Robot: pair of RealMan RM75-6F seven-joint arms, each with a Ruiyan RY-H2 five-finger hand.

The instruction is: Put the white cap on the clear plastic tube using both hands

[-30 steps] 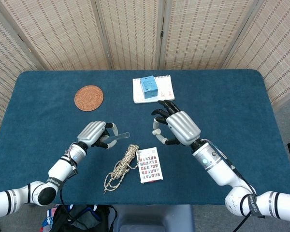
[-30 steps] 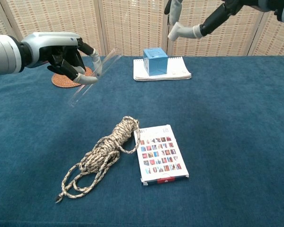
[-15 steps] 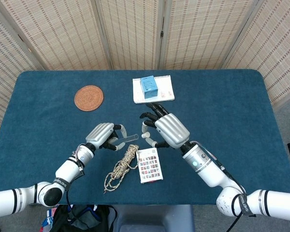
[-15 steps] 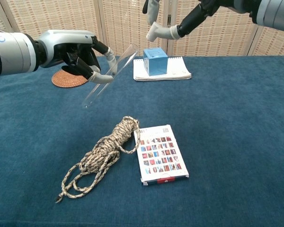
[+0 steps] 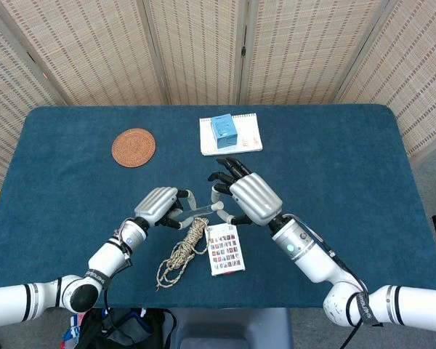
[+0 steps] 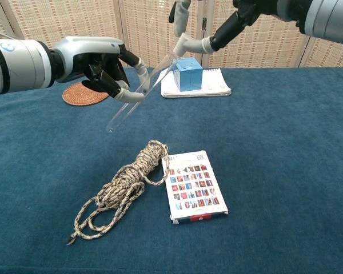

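Blue cloth covers the table [image 5: 334, 145]. Furthest left, beyond the left hand, lies a round woven coaster [image 5: 133, 147]. The left hand [image 5: 158, 207] hangs above the table, fingers curled around the clear plastic tube [image 6: 138, 95], which slants up toward the right hand. Below and between the two hands lie a coil of rope [image 5: 183, 249] and, just right of it, a printed card pack [image 5: 224, 248]. The right hand [image 5: 247, 197] pinches the white cap [image 6: 183, 44] between thumb and fingertip, other fingers spread; the cap sits at the tube's upper open end, touching or just short of it. Beyond the right hand, a blue cube [image 5: 223, 128] rests on a notepad [image 5: 245, 135].
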